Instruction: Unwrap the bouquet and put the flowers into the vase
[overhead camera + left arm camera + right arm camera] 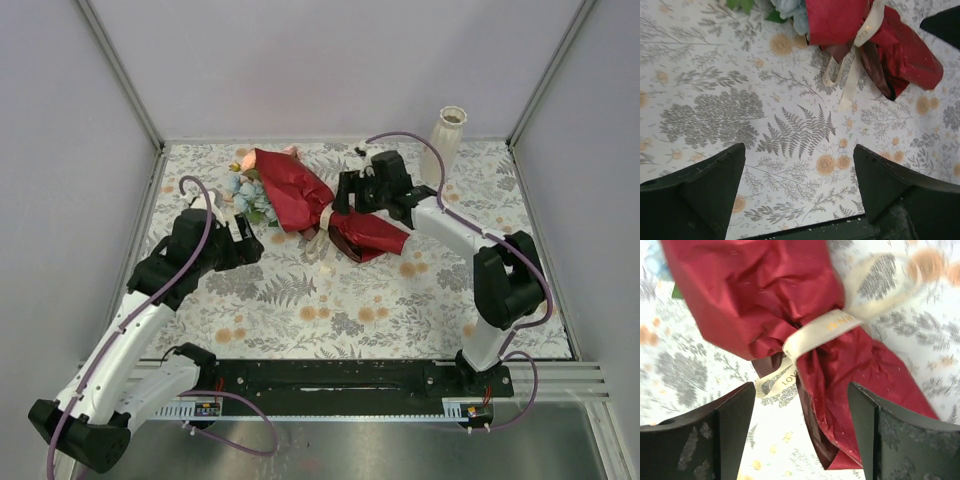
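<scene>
From above: the bouquet (300, 195) lies on its side at the far middle of the desk (400, 310). Its flowers (250, 195) point far-left and the crinkled maroon paper (370, 235) trails to the right. The cream ribbed vase (447, 135) stands upright in the far right corner, well apart from it. The left hand (243, 235) sits just beside the blooms. The right hand (345, 195) hovers over the wrapper's waist.

Left wrist view: the jaws stand wide and hold nothing, with only the patterned desk between them. Beyond them the cream ribbon (852, 75) dangles in loose tails from the red wrap.

Right wrist view: the jaws are spread wide and grip nothing, directly over the ribbon band that cinches the paper at its narrowest point.

The bundle looks light and soft. The paper is thin and likely to crumple or slide rather than resist, and the blooms seem easily crushed. The ribbon's free tails look like the best place to take hold for untying. Once the stems are bared, the thin stems would be the better hold, not the heads.
</scene>
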